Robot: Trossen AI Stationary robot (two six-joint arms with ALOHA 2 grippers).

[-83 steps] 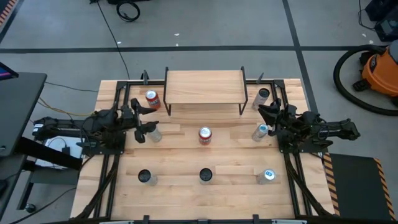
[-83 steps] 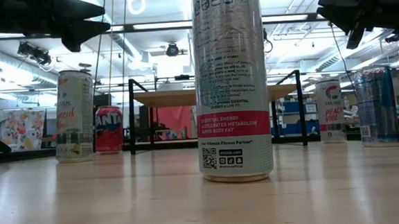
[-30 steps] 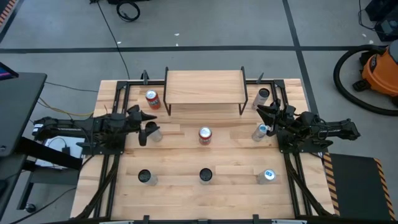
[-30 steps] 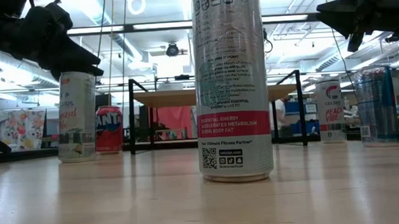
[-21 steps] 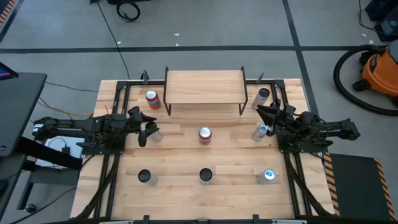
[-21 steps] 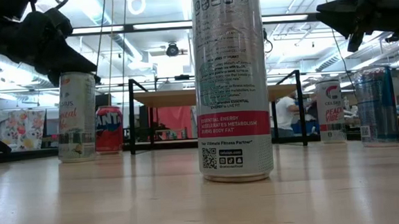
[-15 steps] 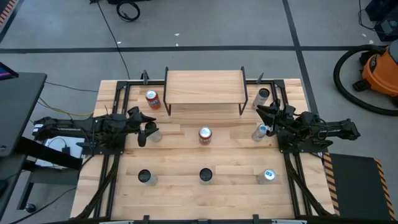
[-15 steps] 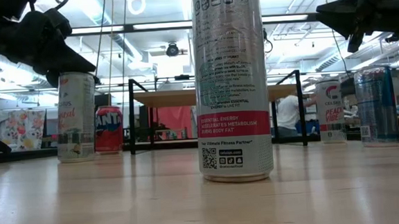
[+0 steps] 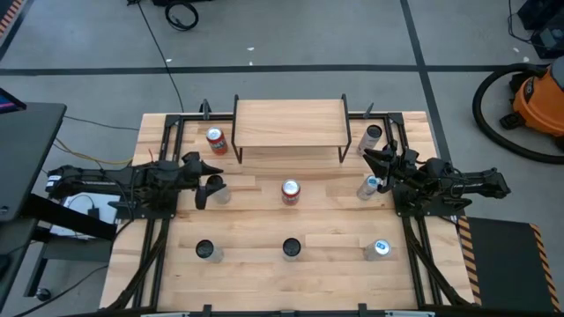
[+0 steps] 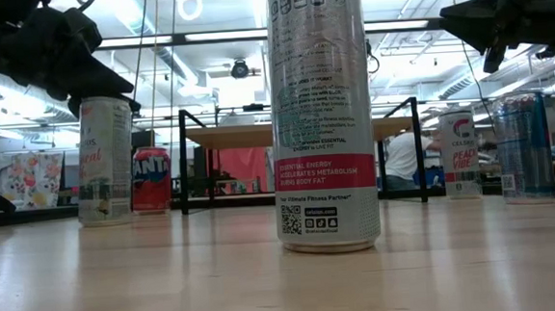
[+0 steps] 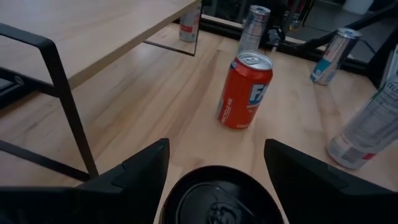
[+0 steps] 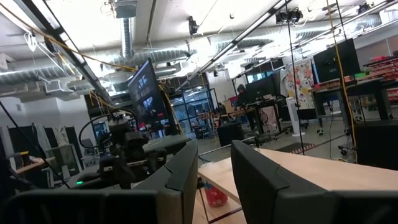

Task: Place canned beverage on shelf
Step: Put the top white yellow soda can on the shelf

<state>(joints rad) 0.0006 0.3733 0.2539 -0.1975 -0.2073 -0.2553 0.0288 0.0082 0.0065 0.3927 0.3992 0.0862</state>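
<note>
The wooden surface (image 9: 264,224) carries the empty shelf (image 9: 289,122) at its far edge. The left tool (image 11: 214,168), fingers spread wide, straddles the top of a tall can (image 9: 215,187) without gripping it. The right tool (image 12: 214,168), fingers narrow and empty, hangs above another can (image 9: 370,186).

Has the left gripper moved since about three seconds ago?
Yes. The left gripper has dropped from above the tall can to straddle its top, open.
</note>
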